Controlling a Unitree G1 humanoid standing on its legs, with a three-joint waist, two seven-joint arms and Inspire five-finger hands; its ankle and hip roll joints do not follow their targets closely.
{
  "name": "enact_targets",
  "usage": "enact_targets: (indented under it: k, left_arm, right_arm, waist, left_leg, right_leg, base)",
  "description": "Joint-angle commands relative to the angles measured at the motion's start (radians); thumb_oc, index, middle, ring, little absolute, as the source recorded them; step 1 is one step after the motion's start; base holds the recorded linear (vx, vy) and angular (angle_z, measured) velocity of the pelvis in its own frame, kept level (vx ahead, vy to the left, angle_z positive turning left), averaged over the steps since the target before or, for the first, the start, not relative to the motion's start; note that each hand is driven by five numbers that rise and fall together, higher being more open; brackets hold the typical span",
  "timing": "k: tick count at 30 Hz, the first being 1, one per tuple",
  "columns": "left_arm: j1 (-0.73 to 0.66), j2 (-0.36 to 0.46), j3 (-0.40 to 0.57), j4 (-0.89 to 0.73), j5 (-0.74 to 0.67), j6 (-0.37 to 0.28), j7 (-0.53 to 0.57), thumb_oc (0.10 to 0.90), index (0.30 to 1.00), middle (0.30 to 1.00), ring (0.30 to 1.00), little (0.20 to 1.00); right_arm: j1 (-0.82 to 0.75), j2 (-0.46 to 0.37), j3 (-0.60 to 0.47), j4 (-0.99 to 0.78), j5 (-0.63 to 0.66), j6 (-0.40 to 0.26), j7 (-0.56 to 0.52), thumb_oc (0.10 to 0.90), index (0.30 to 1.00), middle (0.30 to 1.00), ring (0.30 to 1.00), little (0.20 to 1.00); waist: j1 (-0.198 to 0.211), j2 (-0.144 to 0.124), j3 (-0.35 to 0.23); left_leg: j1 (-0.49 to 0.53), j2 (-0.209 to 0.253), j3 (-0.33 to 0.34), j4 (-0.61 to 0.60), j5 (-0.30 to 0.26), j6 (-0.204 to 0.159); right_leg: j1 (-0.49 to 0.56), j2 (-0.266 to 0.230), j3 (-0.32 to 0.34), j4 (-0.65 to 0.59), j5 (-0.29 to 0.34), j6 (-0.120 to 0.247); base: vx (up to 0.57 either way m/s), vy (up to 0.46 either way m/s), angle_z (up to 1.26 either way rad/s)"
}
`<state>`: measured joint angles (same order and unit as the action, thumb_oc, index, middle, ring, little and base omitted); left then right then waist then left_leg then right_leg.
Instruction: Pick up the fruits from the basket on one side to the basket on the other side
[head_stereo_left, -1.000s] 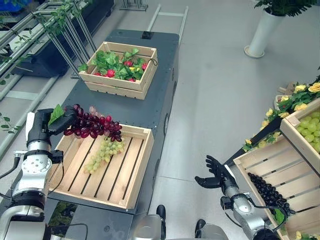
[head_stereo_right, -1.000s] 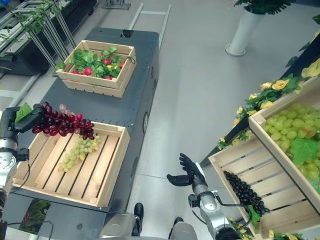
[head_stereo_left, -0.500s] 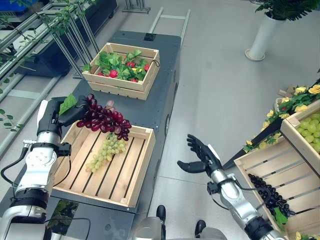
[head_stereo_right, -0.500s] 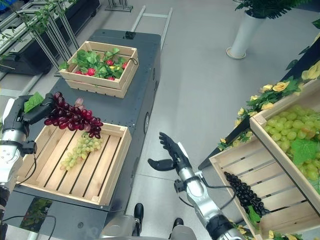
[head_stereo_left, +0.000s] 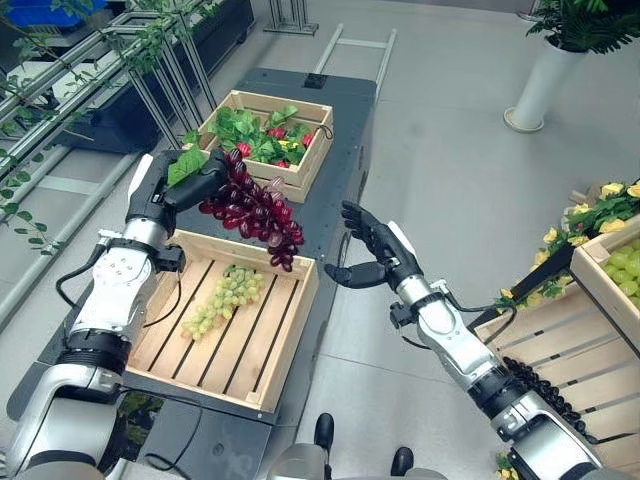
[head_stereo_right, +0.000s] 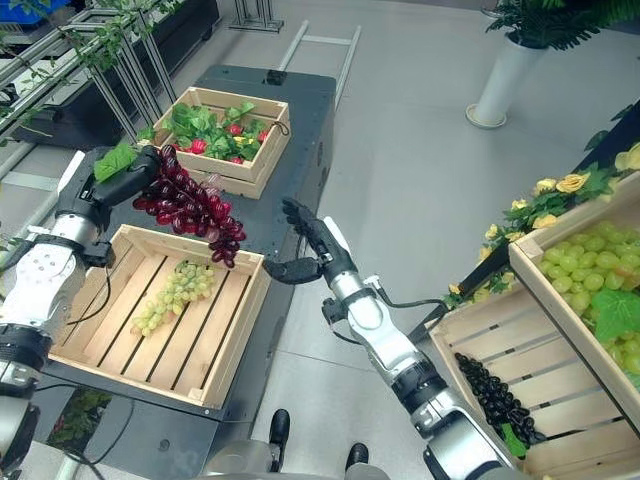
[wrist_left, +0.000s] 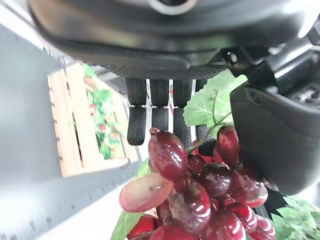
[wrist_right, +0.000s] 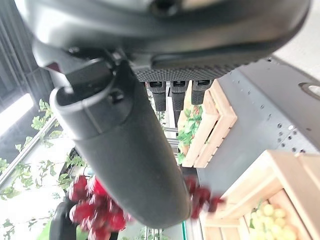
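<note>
My left hand (head_stereo_left: 170, 185) is shut on the stem end of a dark red grape bunch (head_stereo_left: 255, 212) with a green leaf, holding it in the air over the far edge of the near wooden crate (head_stereo_left: 285, 340). The bunch (wrist_left: 195, 200) hangs past my curled fingers (wrist_left: 160, 112) in the left wrist view. A green grape bunch (head_stereo_left: 222, 298) lies inside that crate. My right hand (head_stereo_left: 375, 250) is open, fingers spread, just right of the red bunch and apart from it. At the right, a slatted crate (head_stereo_right: 500, 345) holds black grapes (head_stereo_right: 490, 392).
A second crate (head_stereo_left: 300, 175) of leafy greens and red fruit stands farther back on the dark cart (head_stereo_left: 340, 140). Another crate with green grapes (head_stereo_right: 590, 270) and yellow flowers (head_stereo_right: 570, 183) sits far right. A white planter (head_stereo_left: 540, 85) stands on the grey floor behind.
The camera has shifted. My left hand has lifted the red bunch up and to the right. My right hand has swung from beside the right crates over towards the bunch.
</note>
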<state>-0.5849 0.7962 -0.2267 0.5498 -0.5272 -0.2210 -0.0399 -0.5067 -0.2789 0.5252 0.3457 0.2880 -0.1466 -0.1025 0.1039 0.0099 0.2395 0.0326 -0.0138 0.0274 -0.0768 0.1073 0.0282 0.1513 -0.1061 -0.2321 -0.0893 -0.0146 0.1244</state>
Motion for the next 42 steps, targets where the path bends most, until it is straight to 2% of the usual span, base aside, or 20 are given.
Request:
enact_targets:
  k: [1,5,8,12,20,23,26,27,28,31,38,42]
  left_arm:
    - [-0.189,-0.035,-0.008,-0.017,-0.089,-0.088,0.003,0.4,0.3,0.3,0.3,0.3]
    - [-0.224,-0.059,-0.038,-0.082,-0.114,-0.054,-0.018,0.4,0.3,0.3,0.3,0.3]
    - [-0.239,-0.072,-0.056,-0.109,-0.123,-0.034,-0.025,0.4,0.3,0.3,0.3,0.3]
    - [-0.253,-0.097,-0.075,-0.139,-0.133,-0.002,-0.033,0.4,0.3,0.3,0.3,0.3]
    - [-0.248,-0.125,-0.097,-0.189,-0.125,0.021,-0.083,0.4,0.3,0.3,0.3,0.3]
    - [-0.25,-0.134,-0.105,-0.204,-0.129,0.029,-0.092,0.4,0.3,0.3,0.3,0.3]
    - [-0.251,-0.142,-0.113,-0.227,-0.118,0.044,-0.095,0.4,0.3,0.3,0.3,0.3]
    - [-0.249,-0.143,-0.113,-0.23,-0.114,0.046,-0.096,0.4,0.3,0.3,0.3,0.3]
    - [-0.244,-0.143,-0.11,-0.233,-0.112,0.048,-0.097,0.4,0.3,0.3,0.3,0.3]
    - [-0.226,-0.14,-0.101,-0.213,-0.102,0.038,-0.093,0.4,0.3,0.3,0.3,0.3]
    - [-0.216,-0.133,-0.075,-0.153,-0.126,0.021,-0.087,0.4,0.3,0.3,0.3,0.3]
    - [-0.19,-0.133,-0.053,-0.11,-0.131,-0.012,-0.087,0.4,0.3,0.3,0.3,0.3]
  right_arm:
    - [-0.078,0.05,0.02,-0.045,0.084,-0.045,-0.038,0.8,0.9,0.9,0.9,0.9]
    - [-0.11,0.085,0.038,-0.011,0.181,-0.026,0.017,0.8,0.9,0.9,0.9,0.9]
    - [-0.131,0.093,0.044,-0.007,0.213,-0.013,0.02,0.8,0.9,0.9,0.9,0.9]
    - [-0.151,0.111,0.049,0.0,0.211,-0.016,0.012,0.8,0.9,0.9,0.9,0.9]
    - [-0.194,0.119,0.048,0.005,0.208,-0.01,-0.022,0.8,0.9,0.9,0.9,0.9]
    - [-0.208,0.119,0.048,0.019,0.23,-0.022,-0.031,0.8,0.9,0.9,0.9,0.9]
    - [-0.224,0.125,0.037,0.023,0.282,-0.07,-0.026,0.8,0.9,0.9,0.9,0.9]
    - [-0.227,0.128,0.03,0.019,0.299,-0.1,-0.027,0.532,0.498,0.498,0.498,0.498]
    - [-0.23,0.133,0.021,0.017,0.308,-0.126,-0.025,0.4,0.3,0.3,0.3,0.3]
    - [-0.218,0.144,-0.002,-0.015,0.331,-0.182,-0.052,0.4,0.3,0.3,0.3,0.3]
    - [-0.182,0.133,-0.041,-0.01,0.358,-0.203,-0.042,0.4,0.3,0.3,0.3,0.3]
    - [-0.154,0.106,-0.062,-0.008,0.362,-0.209,-0.042,0.4,0.3,0.3,0.3,0.3]
  waist:
    - [0.024,0.052,-0.175]
    - [0.032,0.045,-0.187]
    - [0.035,0.04,-0.191]
    - [0.039,0.036,-0.197]
    - [0.043,0.033,-0.201]
    - [0.045,0.032,-0.203]
    - [0.049,0.032,-0.204]
    - [0.051,0.032,-0.204]
    - [0.052,0.032,-0.204]
    - [0.051,0.037,-0.205]
    - [0.037,0.043,-0.211]
    - [0.024,0.043,-0.212]
  left_leg:
    - [0.056,-0.066,-0.092,-0.01,-0.128,-0.015]
    - [0.054,-0.064,-0.096,-0.01,-0.125,-0.018]
    - [0.055,-0.063,-0.101,-0.01,-0.124,-0.02]
    - [0.054,-0.064,-0.107,-0.01,-0.123,-0.021]
    - [0.054,-0.065,-0.116,-0.01,-0.121,-0.02]
    - [0.054,-0.064,-0.117,-0.01,-0.12,-0.021]
    - [0.054,-0.063,-0.12,-0.01,-0.118,-0.023]
    - [0.054,-0.063,-0.122,-0.01,-0.118,-0.023]
    - [0.054,-0.064,-0.124,-0.01,-0.118,-0.023]
    - [0.055,-0.064,-0.123,-0.01,-0.118,-0.021]
    - [0.058,-0.06,-0.108,-0.01,-0.12,-0.024]
    - [0.06,-0.055,-0.095,-0.01,-0.121,-0.028]
  right_leg:
    - [-0.028,0.029,-0.024,0.016,0.002,-0.056]
    - [-0.02,0.032,-0.03,0.004,0.005,-0.062]
    - [-0.017,0.034,-0.034,0.003,0.005,-0.065]
    - [-0.015,0.037,-0.038,0.002,0.005,-0.068]
    - [-0.014,0.04,-0.036,0.002,0.004,-0.072]
    - [-0.013,0.041,-0.037,0.002,0.004,-0.074]
    - [-0.011,0.041,-0.041,0.002,0.004,-0.075]
    - [-0.011,0.041,-0.043,0.002,0.004,-0.076]
    - [-0.01,0.041,-0.043,0.002,0.004,-0.076]
    - [-0.01,0.041,-0.042,0.002,0.003,-0.075]
    - [-0.011,0.041,-0.037,0.002,0.0,-0.075]
    - [-0.012,0.043,-0.029,0.002,-0.001,-0.075]
  base:
    - [0.03,-0.043,0.01]
    - [0.04,-0.046,0.0]
    - [0.03,-0.041,0.01]
    - [0.02,-0.034,0.02]
    - [0.0,-0.01,0.01]
    - [0.0,0.0,0.0]
    - [0.0,0.0,0.0]
    - [0.0,0.0,0.0]
    - [0.0,0.0,0.0]
    - [-0.01,0.005,0.03]
    - [0.0,0.002,0.01]
    - [0.0,0.009,-0.02]
